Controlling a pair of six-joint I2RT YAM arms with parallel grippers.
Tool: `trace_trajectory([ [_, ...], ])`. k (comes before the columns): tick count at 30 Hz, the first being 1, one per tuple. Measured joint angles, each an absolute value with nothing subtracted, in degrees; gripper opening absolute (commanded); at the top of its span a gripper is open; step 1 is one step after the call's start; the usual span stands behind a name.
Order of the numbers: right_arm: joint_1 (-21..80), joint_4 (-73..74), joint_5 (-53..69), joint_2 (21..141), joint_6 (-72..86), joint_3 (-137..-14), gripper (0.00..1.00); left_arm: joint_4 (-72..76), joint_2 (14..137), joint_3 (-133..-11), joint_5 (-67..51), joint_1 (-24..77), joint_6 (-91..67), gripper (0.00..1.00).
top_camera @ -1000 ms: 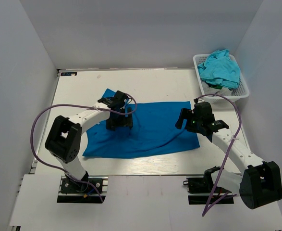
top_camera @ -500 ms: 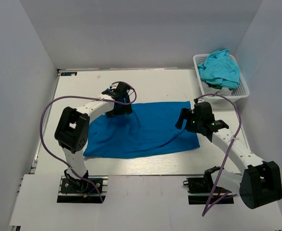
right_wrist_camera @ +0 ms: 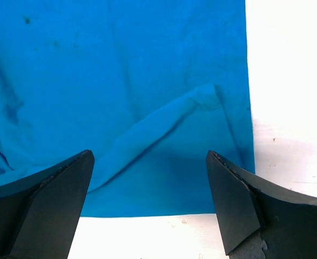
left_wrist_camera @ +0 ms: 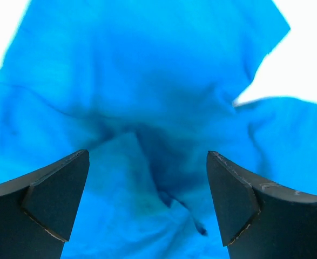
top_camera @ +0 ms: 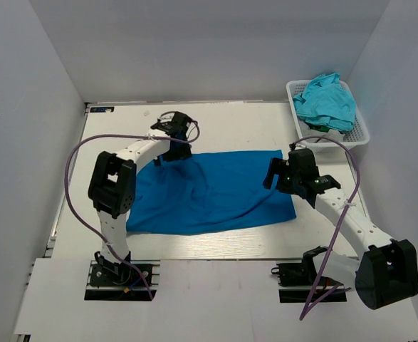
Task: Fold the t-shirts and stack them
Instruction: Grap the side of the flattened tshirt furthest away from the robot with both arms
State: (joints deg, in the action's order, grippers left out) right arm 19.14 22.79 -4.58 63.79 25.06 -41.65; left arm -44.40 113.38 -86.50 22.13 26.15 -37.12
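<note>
Left pincer (left_wrist_camera: 147,202): fingers spread wide apart, nothing clamped. Poised over far-left corner of royal blue t-shirt (top_camera: 216,192). Contact with cloth: cannot tell. From above, that corner hidden under the wrist. From left wrist view, cloth rumpled there, with dark creases between the fingers and a notch of white bench (top_camera: 237,121) at upper right.

Royal blue t-shirt: spread across middle of bench, mostly flat, with one long diagonal ridge toward the right side. Sleeves and neckline hard to make out from above. Left end partly masked by left arm.

Right pincer (right_wrist_camera: 147,199): fingers likewise apart, gripping nothing. Positioned at right edge of same shirt. From right wrist view, one straight-edged corner of the cloth on bare bench and the ridge ending in a small bump. Touching or just above: not clear.

Far right: white lattice basket (top_camera: 362,135) with turquoise t-shirts (top_camera: 327,100) heaped above its rim. Count not readable from the tangle. Dark patch (top_camera: 324,129) beneath them, mostly covered and not identifiable.
</note>
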Motion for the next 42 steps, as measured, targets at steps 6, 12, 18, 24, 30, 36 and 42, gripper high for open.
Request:
trace_trajectory([
  [6, 19.11, 23.55, -6.81, 63.88, 24.82, -45.04, 0.9, -48.95, 112.88, -94.04, 27.33, 23.09, -38.48, 1.0],
  [12, 19.09, 23.42, -10.57, 70.28, 24.93, -51.03, 0.9, -49.58, 113.27, -97.91, 27.64, 19.07, -38.04, 1.0],
  [18, 19.07, 22.5, -15.25, 82.3, 24.84, -59.77, 0.9, -46.7, 120.53, -108.14, 23.7, 15.07, -35.0, 1.0],
  [24, 18.44, 22.13, -19.57, 92.36, 23.62, -67.07, 0.9, -43.72, 132.62, -117.32, 20.18, 12.8, -30.87, 1.0],
  [30, 17.96, 22.52, -19.62, 96.16, 22.85, -71.16, 0.9, -37.82, 139.96, -119.11, 18.68, 12.12, -26.85, 1.0],
  [36, 17.12, 22.55, -19.4, 96.18, 22.02, -71.68, 0.9, -33.1, 141.12, -119.48, 16.95, 11.73, -23.77, 0.88],
  [42, 16.19, 22.55, -19.33, 96.16, 21.76, -71.68, 0.9, -30.81, 141.14, -118.52, 16.14, 11.07, -21.98, 0.52],
])
